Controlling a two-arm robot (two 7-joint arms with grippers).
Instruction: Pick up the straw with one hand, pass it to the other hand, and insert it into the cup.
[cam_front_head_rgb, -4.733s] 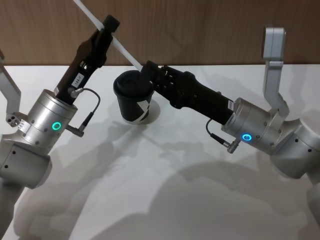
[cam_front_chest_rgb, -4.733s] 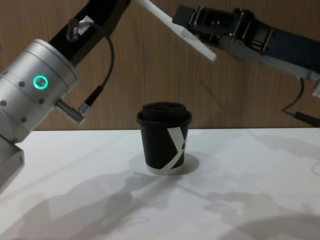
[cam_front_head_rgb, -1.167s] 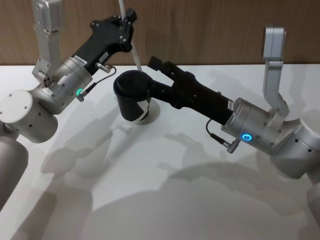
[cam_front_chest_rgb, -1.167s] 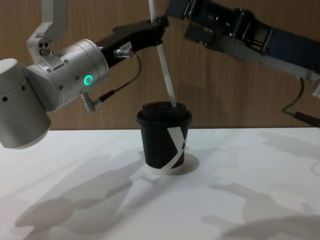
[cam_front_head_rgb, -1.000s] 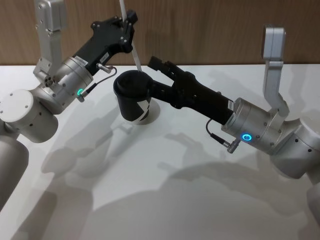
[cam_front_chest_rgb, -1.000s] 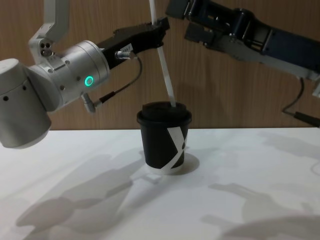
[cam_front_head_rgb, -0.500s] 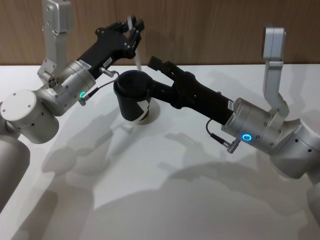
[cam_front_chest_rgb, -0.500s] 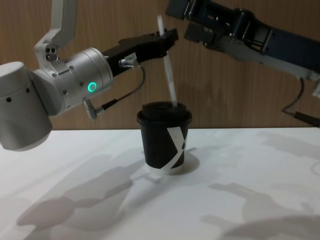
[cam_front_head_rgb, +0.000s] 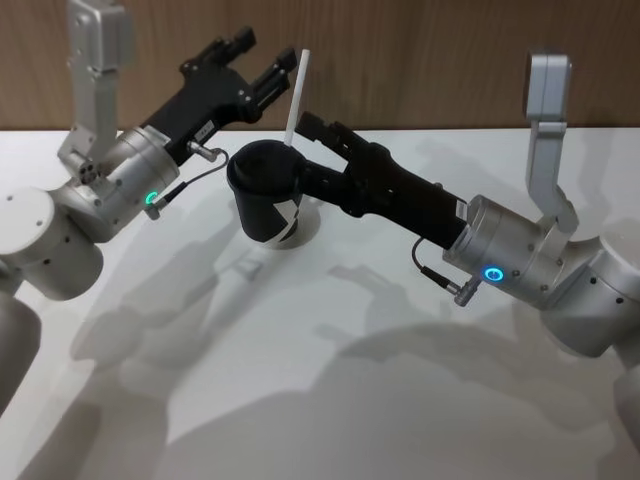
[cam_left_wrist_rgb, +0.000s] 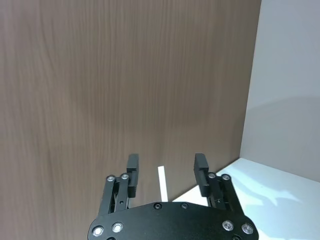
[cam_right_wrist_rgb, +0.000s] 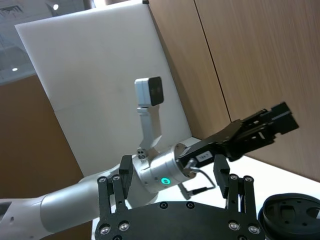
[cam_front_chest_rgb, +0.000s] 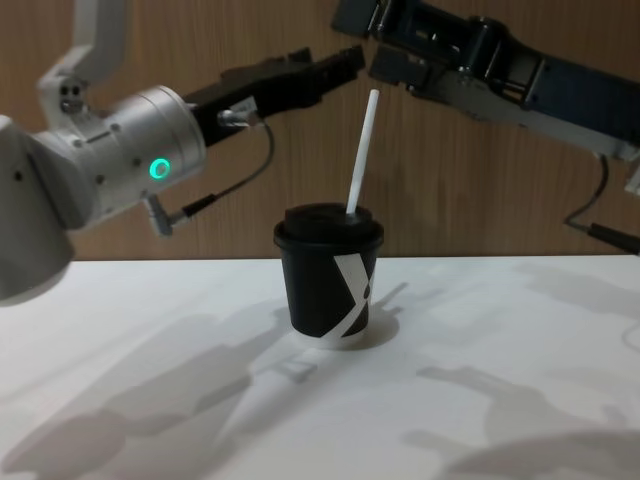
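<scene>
On the white desk (cam_front_chest_rgb: 480, 330), in front of a brown wood-grain wall (cam_front_chest_rgb: 440, 170), stands one cup (cam_front_chest_rgb: 330, 280), black with a black lid and a white angular mark. One white straw (cam_front_chest_rgb: 360, 150) stands in the lid, its lower end through the lid's hole, and leans a little away from upright. Nothing grips it.

Two pincers hang above the cup. The left pincer (cam_front_head_rgb: 262, 62), on a silver wrist with a green glowing ring, sits up and to the left of the cup; its two fingers (cam_left_wrist_rgb: 132, 167) are spread apart with nothing between them, and the straw's top end (cam_left_wrist_rgb: 163, 181) shows in the gap just beyond them, touching neither. The right pincer (cam_front_chest_rgb: 372, 38), on the dark navy arm, hovers above and to the right of the cup; in the right wrist view its fingers (cam_right_wrist_rgb: 222, 170) stand apart and empty, with the cup's lid (cam_right_wrist_rgb: 292, 212) below them to one side. From the head view the right arm's black forearm reaches across just beside the cup's rim and hides part of the cup's right side. Soft arm shadows fall over the desk around the cup.
</scene>
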